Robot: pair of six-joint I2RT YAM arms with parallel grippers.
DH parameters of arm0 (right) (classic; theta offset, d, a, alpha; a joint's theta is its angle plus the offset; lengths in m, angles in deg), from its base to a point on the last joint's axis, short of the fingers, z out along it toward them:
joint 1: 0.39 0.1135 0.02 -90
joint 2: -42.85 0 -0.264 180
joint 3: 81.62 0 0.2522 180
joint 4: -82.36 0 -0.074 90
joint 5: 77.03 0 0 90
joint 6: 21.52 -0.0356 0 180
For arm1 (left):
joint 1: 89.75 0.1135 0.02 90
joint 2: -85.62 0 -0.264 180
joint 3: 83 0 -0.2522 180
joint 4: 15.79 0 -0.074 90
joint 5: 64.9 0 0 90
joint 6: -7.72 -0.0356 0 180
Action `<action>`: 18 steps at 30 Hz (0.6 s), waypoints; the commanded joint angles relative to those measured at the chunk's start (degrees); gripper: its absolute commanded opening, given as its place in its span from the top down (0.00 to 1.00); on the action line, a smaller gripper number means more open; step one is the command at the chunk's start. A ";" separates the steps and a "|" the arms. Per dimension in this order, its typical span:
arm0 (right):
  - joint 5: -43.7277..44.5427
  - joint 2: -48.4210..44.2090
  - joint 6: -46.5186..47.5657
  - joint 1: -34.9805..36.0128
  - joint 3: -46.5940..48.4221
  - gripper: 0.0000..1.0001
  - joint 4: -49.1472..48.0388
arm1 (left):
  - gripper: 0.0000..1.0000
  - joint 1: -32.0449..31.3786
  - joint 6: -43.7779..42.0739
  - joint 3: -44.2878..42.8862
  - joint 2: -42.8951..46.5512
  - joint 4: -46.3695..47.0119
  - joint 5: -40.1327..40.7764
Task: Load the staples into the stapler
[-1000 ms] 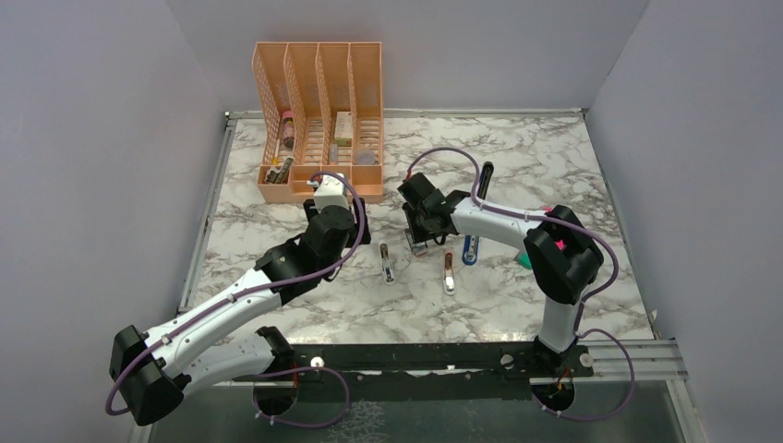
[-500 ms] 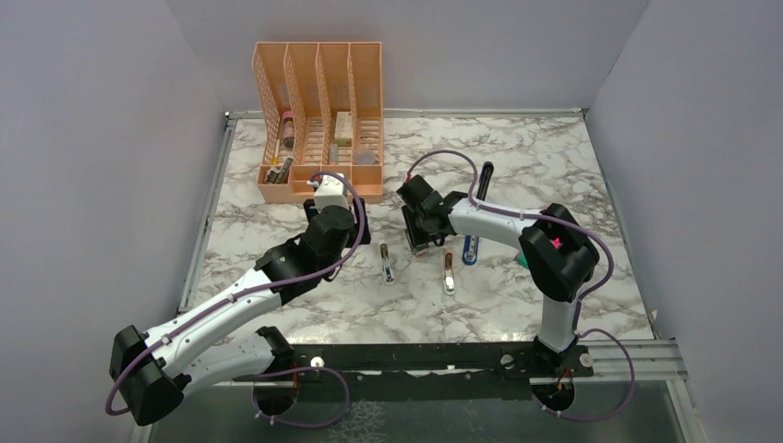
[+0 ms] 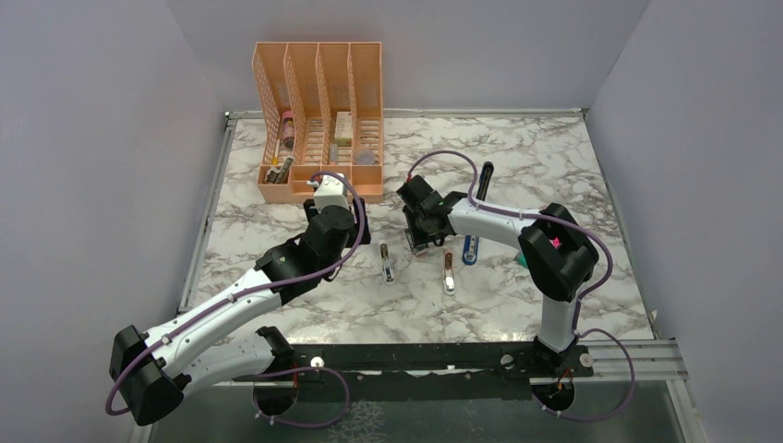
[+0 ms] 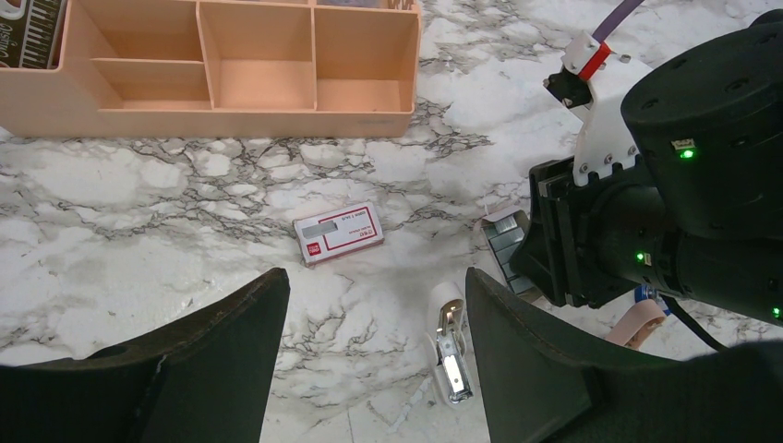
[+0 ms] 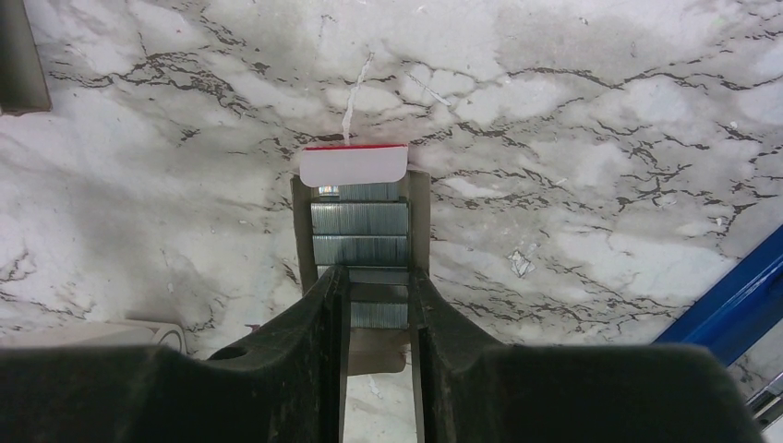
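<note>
The staples' white box (image 4: 339,233) with a red label lies on the marble ahead of my left gripper (image 4: 374,281), which is open and empty above the table. The box's inner tray (image 5: 305,221) holds silver staple strips (image 5: 360,220). My right gripper (image 5: 379,274) is lowered into that tray, its fingers closed against a strip. In the top view the right gripper (image 3: 417,242) sits just left of the blue stapler (image 3: 471,249), whose blue edge shows at the right of the right wrist view (image 5: 739,295). The left gripper (image 3: 362,226) hovers nearby.
A small white and metal stapler (image 4: 451,355) lies between the left fingers' line of sight, also seen from above (image 3: 388,263). A tan one (image 3: 449,273) lies beside it. An orange desk organizer (image 3: 319,120) stands at the back left. A teal block (image 3: 524,261) sits by the right arm.
My right gripper has moved slightly down and settled onto the staple tray. The left arm has not moved.
</note>
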 commanded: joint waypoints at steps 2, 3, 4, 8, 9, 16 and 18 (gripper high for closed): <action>0.87 0.43 -0.86 -0.11 0.08 0.72 1.28 | 0.29 0.31 0.29 0.56 0.09 0.89 1.34; 1.16 0.05 -0.86 -0.11 0.06 0.72 1.25 | 0.29 0.30 0.29 0.56 0.11 0.92 1.34; 1.43 -0.42 -0.79 -0.11 0.15 0.72 1.37 | 0.29 0.33 0.31 0.56 0.15 0.94 1.34; 2.04 -2.68 -0.22 -0.11 0.49 0.72 1.47 | 0.29 0.35 0.29 0.56 0.20 0.88 1.34; 1.96 -3.18 0.01 -0.11 0.64 0.72 1.63 | 0.29 0.31 0.29 0.56 0.21 0.88 1.34; 0.05 -5.25 1.22 -0.11 0.36 0.71 2.73 | 0.29 0.30 0.38 0.59 0.17 0.88 1.40; -0.75 -5.89 1.48 -0.11 -0.05 0.71 2.95 | 0.29 0.35 0.38 0.60 0.16 0.88 1.40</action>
